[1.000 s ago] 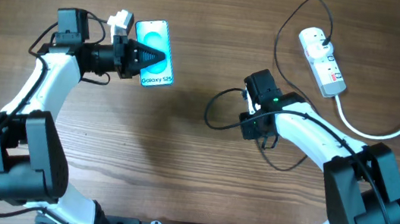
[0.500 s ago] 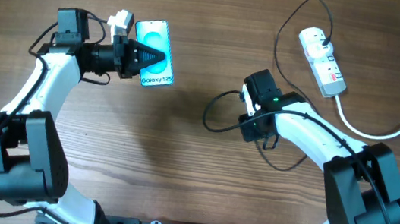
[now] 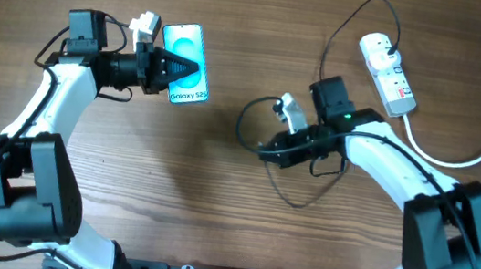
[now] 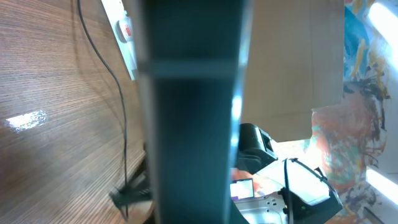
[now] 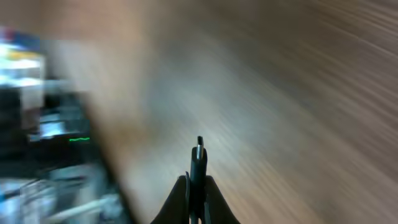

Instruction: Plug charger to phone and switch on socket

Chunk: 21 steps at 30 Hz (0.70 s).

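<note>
Right gripper (image 5: 198, 186) pinches charger (image 5: 198, 163) plug, overhead view centre; left gripper (image 3: 189, 69) clamped on phone (image 3: 183, 37), upper left; socket (image 3: 388, 74) upper right, 1 black plug inserted

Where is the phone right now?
In the overhead view the phone is at upper left, gripped by the left hand, far from the white power strip at upper right.

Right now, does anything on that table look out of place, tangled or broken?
Nothing looks broken or spilled. The only untidy thing is the charger: its black cable wanders from the socket and lies in loose loops beside and beneath the right pincer, which pinches the plug tip. The left pincer grips the phone.
</note>
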Tool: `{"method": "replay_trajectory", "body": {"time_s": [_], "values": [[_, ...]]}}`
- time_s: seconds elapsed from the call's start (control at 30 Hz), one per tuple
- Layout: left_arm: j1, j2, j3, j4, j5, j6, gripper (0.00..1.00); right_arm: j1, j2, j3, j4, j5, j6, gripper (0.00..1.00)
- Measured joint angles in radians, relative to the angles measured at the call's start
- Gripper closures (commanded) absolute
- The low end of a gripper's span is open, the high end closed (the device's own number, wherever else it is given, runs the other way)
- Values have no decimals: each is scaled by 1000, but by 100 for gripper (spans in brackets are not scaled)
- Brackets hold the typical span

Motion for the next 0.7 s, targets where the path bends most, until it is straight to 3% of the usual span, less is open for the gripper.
{"method": "replay_trajectory", "body": {"time_s": [0.13,0.3,0.7], "values": [[0,0,0,0,1,0,96,8,-6,2,97,-284,-19,96],[0,0,0,-2,10,-3,96,17,-6,3,259,-438,59,96],[0,0,0,-5,43,-21,96,126,-7,4,670,-491,498,96]]}}
